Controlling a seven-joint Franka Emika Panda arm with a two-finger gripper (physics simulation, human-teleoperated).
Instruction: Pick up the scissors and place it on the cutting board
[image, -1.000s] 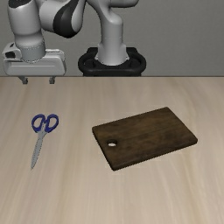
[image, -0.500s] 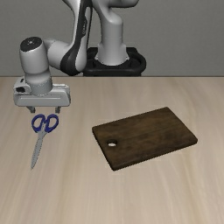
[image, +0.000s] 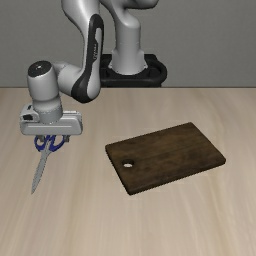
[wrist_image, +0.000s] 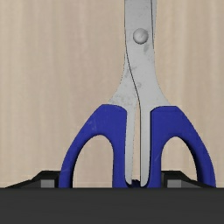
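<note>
Status: grasp made, scissors held for the lift.

My gripper (image: 50, 134) hangs low over the blue handle loops of the scissors (image: 40, 172), at the exterior view's left. In the wrist view the fingers stand apart, with the handle end of the scissors (wrist_image: 136, 79) between them. I judge that both fingers press on it.

The scissors are held by the handles, blades together. The cutting board (image: 168, 156) lies well apart from them, toward the exterior view's right, and the scissors are not on it.

Remaining steps: lift, carry across, and set the scissors on the board.
</note>
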